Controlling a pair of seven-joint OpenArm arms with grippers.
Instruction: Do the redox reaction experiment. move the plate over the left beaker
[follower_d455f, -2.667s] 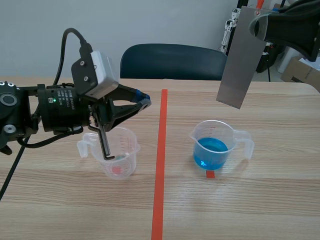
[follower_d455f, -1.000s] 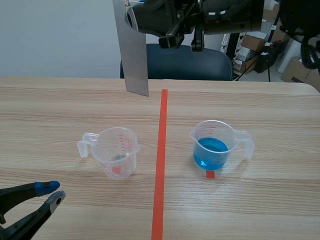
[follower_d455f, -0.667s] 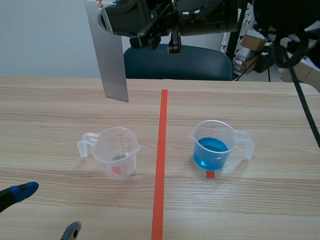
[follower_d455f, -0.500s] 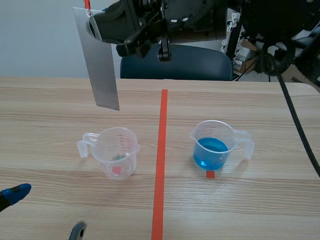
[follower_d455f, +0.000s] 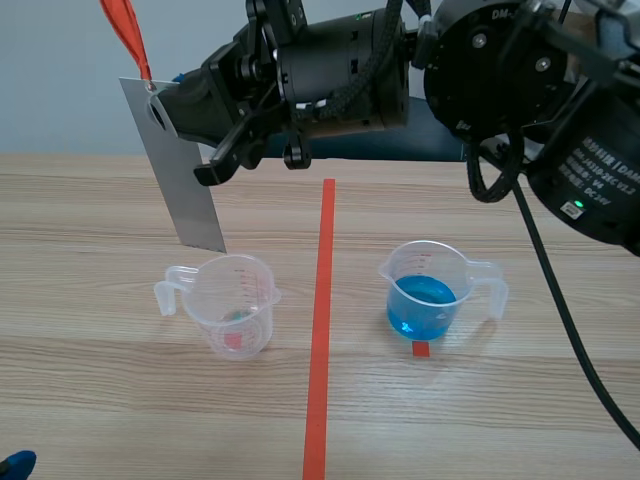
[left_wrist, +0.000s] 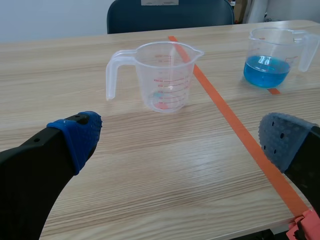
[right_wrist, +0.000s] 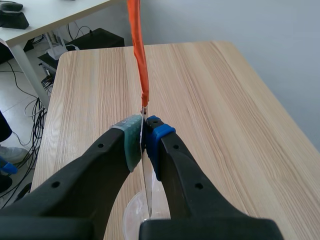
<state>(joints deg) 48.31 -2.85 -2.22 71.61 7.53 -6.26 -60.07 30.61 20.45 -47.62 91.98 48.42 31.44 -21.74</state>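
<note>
Scene view: the right end effector (follower_d455f: 170, 108) grips the plate (follower_d455f: 185, 190) (orange ribbon (follower_d455f: 125, 35) on top), tilted, lower corner just above the left beaker (follower_d455f: 235, 305). Left wrist view: left end effector (left_wrist: 180, 140) gapes, beaker ahead. Right wrist view: plate clamped edge-on.

light: bright, even | shadows: faint beneath left beaker (follower_d455f: 232, 305) | focus: edges possibly soft

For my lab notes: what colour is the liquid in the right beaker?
The liquid is bright blue, clearest in the scene view.
</note>
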